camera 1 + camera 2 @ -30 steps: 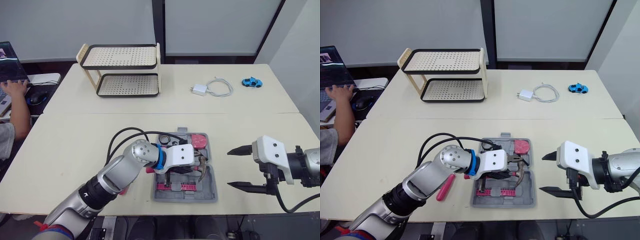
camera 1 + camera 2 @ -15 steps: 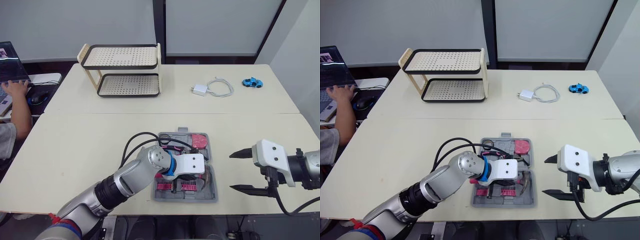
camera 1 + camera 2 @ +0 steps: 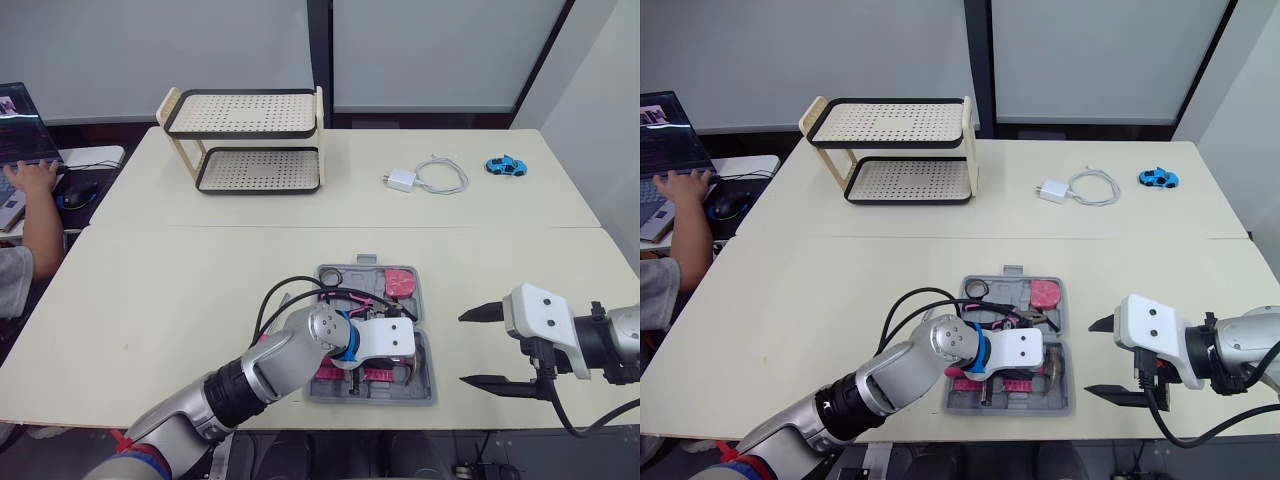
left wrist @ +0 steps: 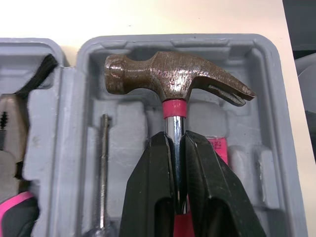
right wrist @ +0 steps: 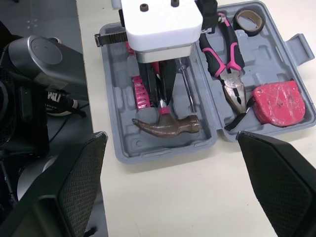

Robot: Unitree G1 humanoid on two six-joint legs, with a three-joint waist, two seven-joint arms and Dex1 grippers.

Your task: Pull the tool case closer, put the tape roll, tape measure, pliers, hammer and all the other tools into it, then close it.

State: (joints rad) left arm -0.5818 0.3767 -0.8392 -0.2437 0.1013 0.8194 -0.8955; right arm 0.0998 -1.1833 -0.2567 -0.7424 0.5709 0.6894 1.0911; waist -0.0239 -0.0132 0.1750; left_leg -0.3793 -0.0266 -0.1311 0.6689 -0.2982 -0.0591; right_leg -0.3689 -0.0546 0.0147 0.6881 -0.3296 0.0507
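Left tool [image 4: 177, 139] is clamped on the hammer [image 4: 173, 79] shaft just under the pink collar, with the head seated in its moulded slot in the case [image 3: 421, 387] near the counter [image 3: 150, 300] front edge. Hammer is judged rigid and head-heavy with a slick steel shaft, so a grip close to the head is advised. Pliers [image 5: 224, 54], tape measure [image 5: 279, 101] and tape roll [image 5: 248, 19] are bedded. Right tool [image 3: 465, 349] is spread wide, empty, beside the case.
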